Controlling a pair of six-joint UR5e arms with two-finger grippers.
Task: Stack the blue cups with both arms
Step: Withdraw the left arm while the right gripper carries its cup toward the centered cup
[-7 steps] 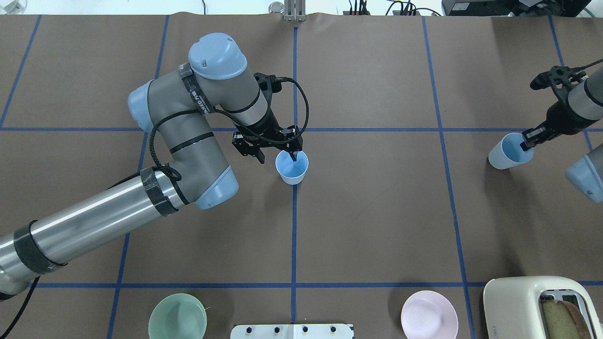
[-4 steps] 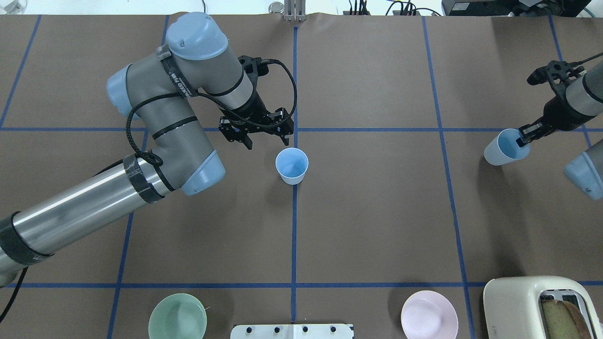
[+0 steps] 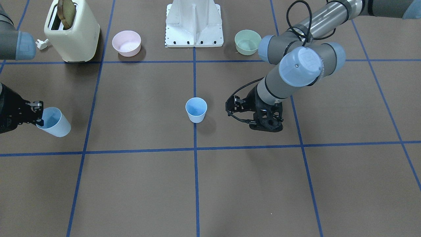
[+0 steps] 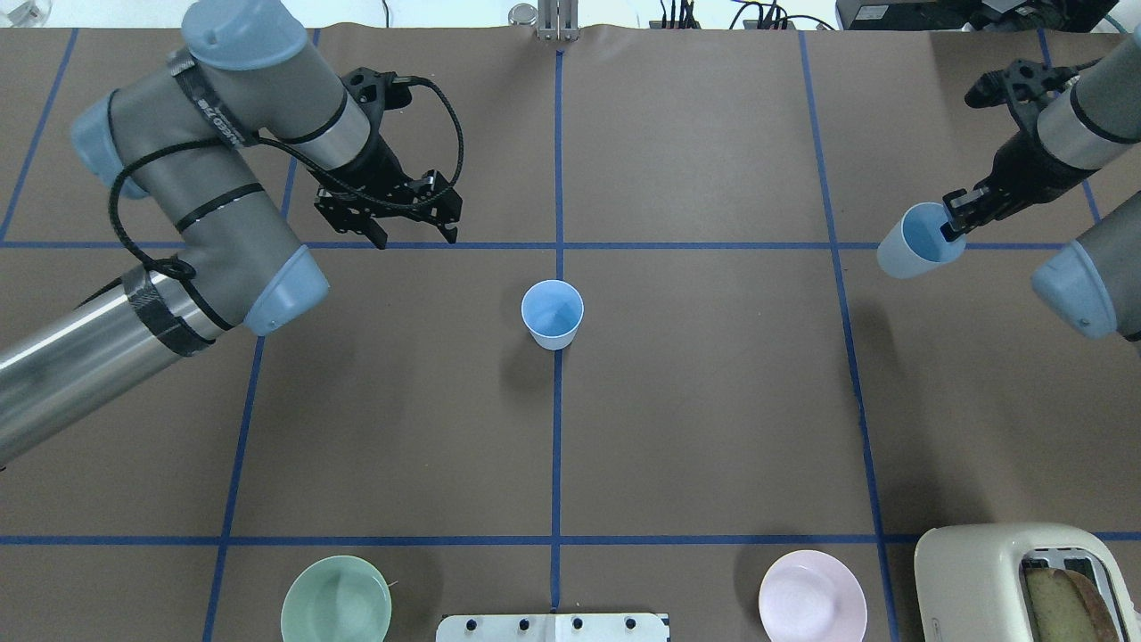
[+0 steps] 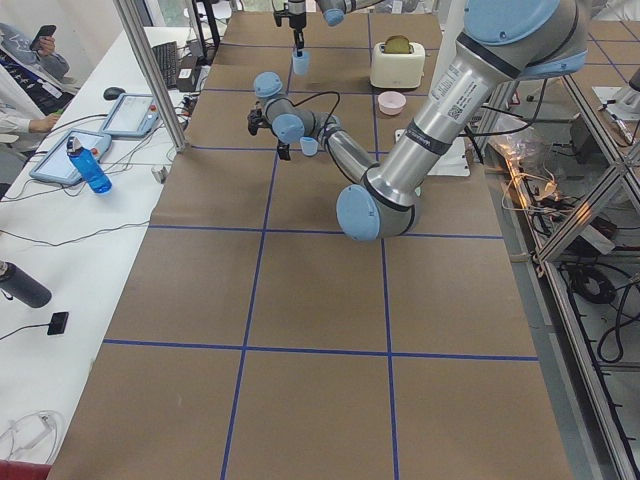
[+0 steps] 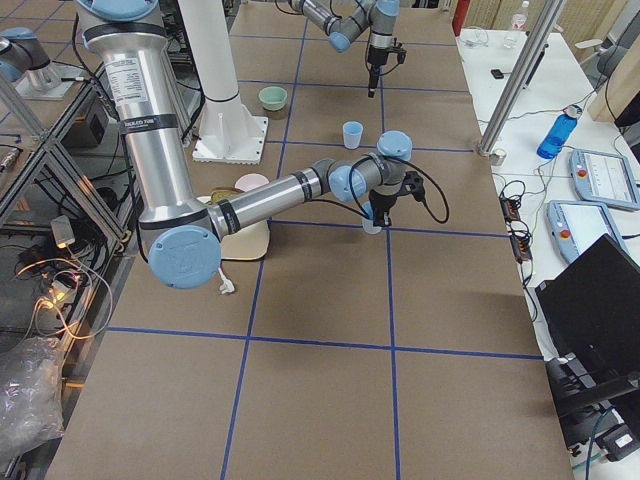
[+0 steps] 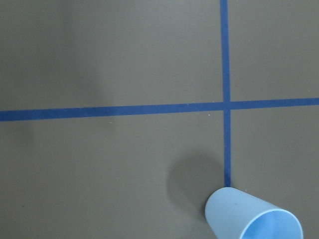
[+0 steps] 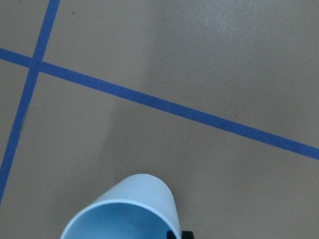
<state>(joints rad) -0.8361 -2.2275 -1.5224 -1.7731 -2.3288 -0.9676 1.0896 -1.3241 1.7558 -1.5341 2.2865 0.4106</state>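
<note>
Blue, upright, mouth up: centre cup (image 4: 553, 314) mid-worktop (image 4: 713, 428), likely parked as stack base. Left gripper (image 4: 416, 237) empty, jaws apart, standing clear at left. Second cup (image 4: 900, 254) far right, tilted, rim pinched by right gripper (image 4: 954, 221), apparently for carrying across.

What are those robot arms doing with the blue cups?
Two robot arms are working on stacking two cups. The right gripper pinches one blue cup by its rim; that cup is tilted and looks lifted off the table, far out to one side. The other cup stands upright by itself in the middle. The left gripper is open and empty, off to the side of that cup. The cups are not stacked yet.
</note>
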